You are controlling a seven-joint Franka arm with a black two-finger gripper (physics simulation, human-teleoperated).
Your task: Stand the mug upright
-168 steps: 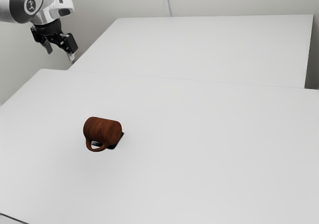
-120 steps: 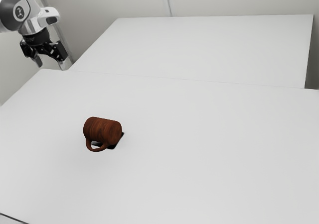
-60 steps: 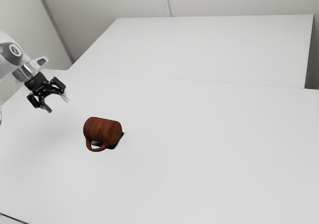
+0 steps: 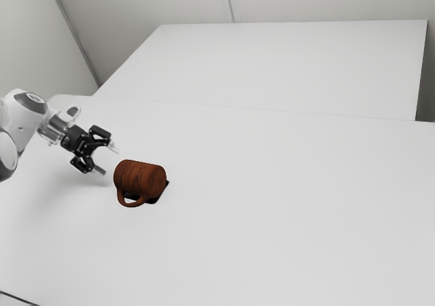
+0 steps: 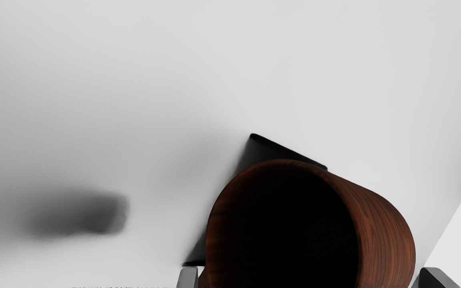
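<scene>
Near the end of the arm, my gripper (image 4: 109,160) is low over the table (image 4: 272,204), just to the exterior view's left of the mug (image 4: 139,178). The brown wood-grained mug lies on its side, its handle (image 4: 130,204) toward the near edge. In the wrist view the gripper (image 5: 310,277) is open, with the mug (image 5: 386,232) between and beyond its spread fingertips. The mug's dark open mouth faces my hand; its lower part is cut off by the picture's edge.
A flat black shape (image 5: 270,150) shows beneath and beside the mug, on the table (image 5: 154,80). Farther back stands a second white surface (image 4: 285,68), and walls rise behind it. Soft shadows fall on the table near the hand.
My gripper has come down from the upper left of the exterior view and moved right, close to the mug, tilting as it came. The mug has not moved.
</scene>
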